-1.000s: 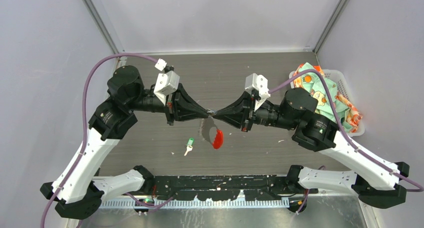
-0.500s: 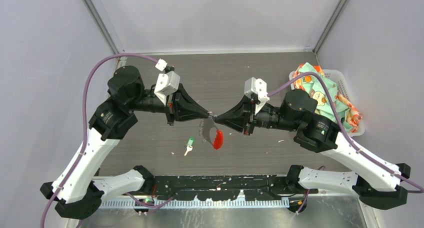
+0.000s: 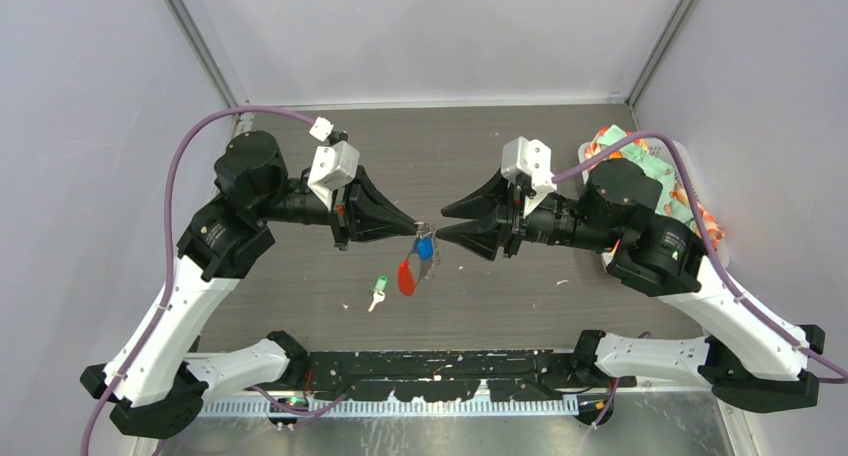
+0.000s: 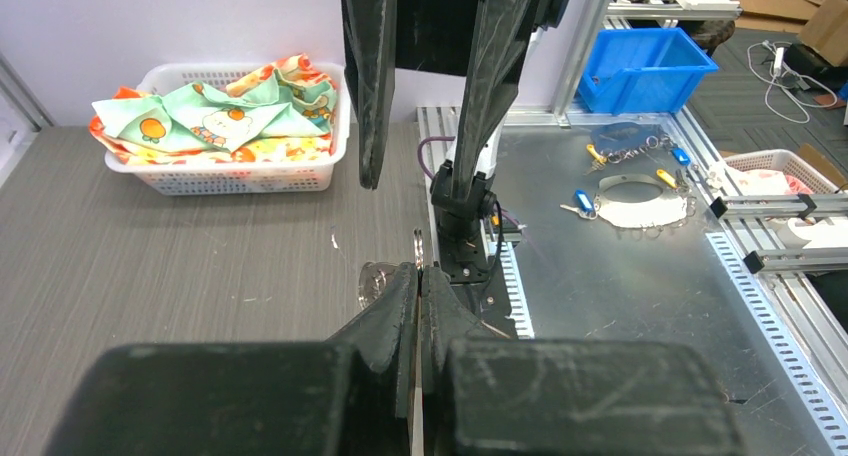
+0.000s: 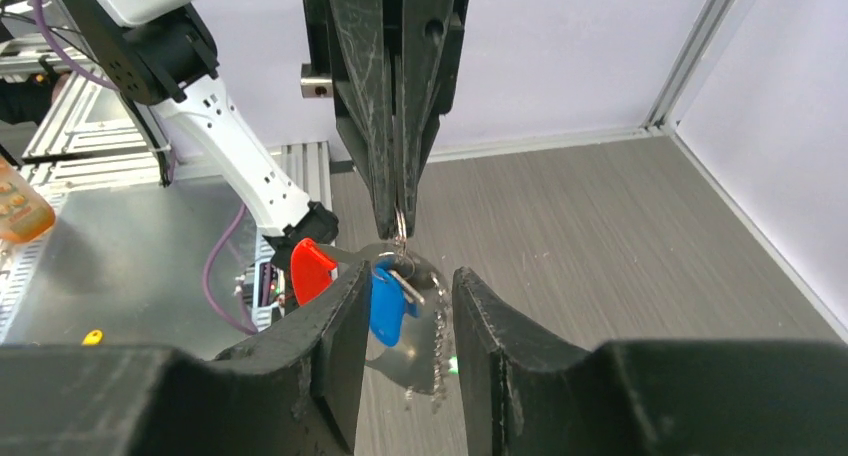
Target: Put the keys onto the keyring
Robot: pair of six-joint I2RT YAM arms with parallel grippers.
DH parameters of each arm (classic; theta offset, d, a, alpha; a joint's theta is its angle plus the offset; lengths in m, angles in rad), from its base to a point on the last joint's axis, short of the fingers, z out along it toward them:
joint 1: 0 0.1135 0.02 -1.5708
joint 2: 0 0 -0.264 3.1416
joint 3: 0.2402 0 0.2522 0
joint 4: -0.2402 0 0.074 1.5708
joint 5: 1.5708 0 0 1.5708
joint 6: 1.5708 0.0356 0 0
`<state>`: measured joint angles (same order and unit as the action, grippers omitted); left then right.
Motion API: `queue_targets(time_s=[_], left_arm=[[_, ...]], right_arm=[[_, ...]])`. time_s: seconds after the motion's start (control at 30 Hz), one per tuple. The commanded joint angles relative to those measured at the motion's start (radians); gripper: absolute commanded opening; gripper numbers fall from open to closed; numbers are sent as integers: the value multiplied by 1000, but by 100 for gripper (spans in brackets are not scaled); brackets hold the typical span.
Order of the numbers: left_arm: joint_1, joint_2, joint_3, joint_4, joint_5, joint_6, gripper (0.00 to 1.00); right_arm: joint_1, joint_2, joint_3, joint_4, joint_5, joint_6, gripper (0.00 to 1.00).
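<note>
My left gripper [image 3: 414, 226] is shut on the thin metal ring at the top of the keyring [image 5: 400, 221], held above the table. From the ring hang a blue-headed key [image 3: 424, 247], the red oval loop [image 3: 406, 276] and a short silvery chain [image 5: 437, 346]. My right gripper [image 3: 444, 224] stands open just right of the ring, its fingertips short of the blue-headed key [image 5: 383, 301] without touching it. A green-headed key [image 3: 380, 286] lies on the table to the lower left. In the left wrist view the shut fingertips [image 4: 405, 281] pinch the ring edge-on.
A white basket [image 4: 220, 179] full of patterned cloth stands at the table's right edge behind the right arm. The dark base rail [image 3: 450, 361] runs along the near edge. Walls close in the table on three sides.
My right gripper has opened and drawn back to the right. The keyring now hangs from the left gripper alone, with the blue-headed key on it, and the red loop has swung left.
</note>
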<state>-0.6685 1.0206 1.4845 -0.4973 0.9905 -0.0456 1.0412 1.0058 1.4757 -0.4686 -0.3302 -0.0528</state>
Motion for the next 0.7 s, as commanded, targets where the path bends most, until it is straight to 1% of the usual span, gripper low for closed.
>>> queue_targets(time_s=[0.0,0.17,0.3,0.47,0.57,0.67], left_arm=[[-3,-19,37,45,10,-8,0],[-4,-21,38,44,10,-7,0],[-3,-26,39,42,5,-3,0],[-4,-31,32,41,-7,2,0],[-4,-33,24,46,-18,5,0],[-4,-32,22,46,-24,8,0]], right_arm=[[0,15,39,57,2,-10,40],[0,46,38,82,-44,14,37],[0,48,24,82,-46,33,35],[-1,-30,-99,141,13,80,41],[0,-36,-127,149,43,96,41],[0,-33,-137,164,33,109,41]])
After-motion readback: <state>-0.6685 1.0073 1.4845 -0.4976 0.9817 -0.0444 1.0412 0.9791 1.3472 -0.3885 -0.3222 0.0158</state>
